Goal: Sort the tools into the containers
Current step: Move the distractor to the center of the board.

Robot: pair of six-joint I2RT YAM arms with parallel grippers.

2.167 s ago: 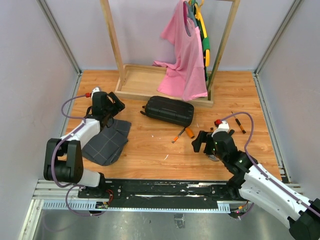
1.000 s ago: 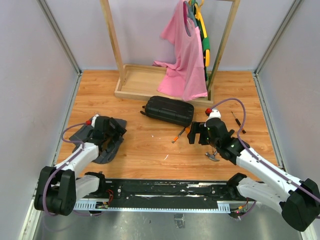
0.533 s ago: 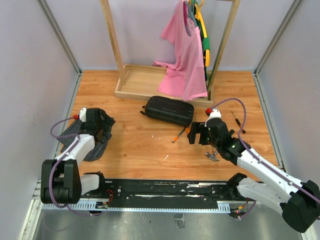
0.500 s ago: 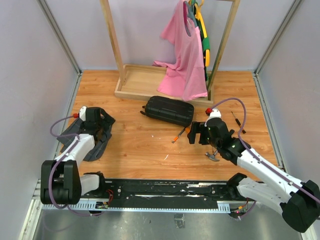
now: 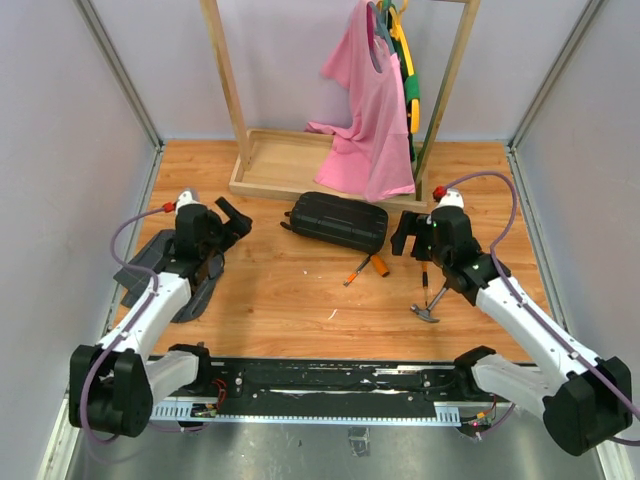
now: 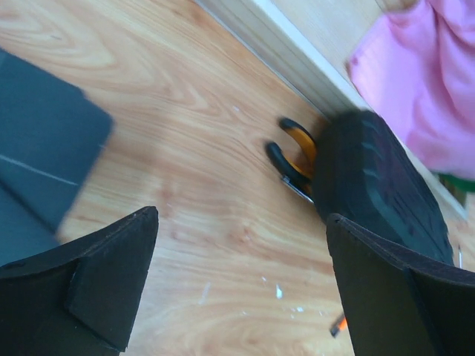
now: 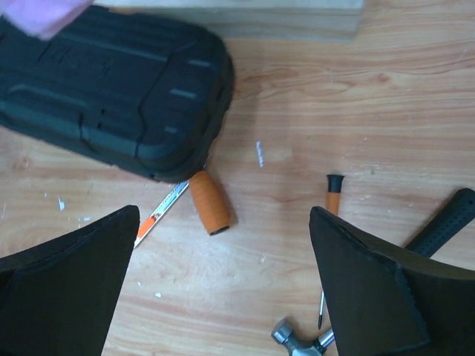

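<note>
- Gaping wide, both jaw pairs grip nothing: left gripper (image 6: pixel 241 282) and right gripper (image 7: pixel 223 282) each hang over bare wood.
- Black tool case (image 5: pixel 336 222) lies shut on the table (image 5: pixel 300 310), mid-scene, between the two grippers and just in front of the rack base.
- Left wrist view: case sits ahead of the jaws, off toward the right-hand finger and clear of it. Pliers (image 6: pixel 293 152) lie against the case's near end, orange-and-black handles poking out, roughly in line with the gap but well ahead of it.
- Right wrist view: case is ahead and to the left. Short orange handle (image 7: pixel 208 202) lies at the case's edge, in line with the gap, apart from both fingers.
- Thin utility knife lies just beside that handle, its lower end hidden behind the left-hand finger.
- Small screwdriver (image 7: pixel 332 194) with an orange grip lies close to the right-hand finger; touching or not, cannot tell.
- Hammer (image 5: pixel 432 298) lies flat beside the right arm, steel head toward the near edge.
- Grey fabric (image 5: pixel 160 270) lies crumpled beside the left arm.
- Surface is orange-toned wood grain with small white flecks.
- Wooden rack (image 5: pixel 300 160) stands at the far side with a pink shirt (image 5: pixel 370 110) hanging; pale grey walls (image 5: pixel 60 120) enclose the cell.
</note>
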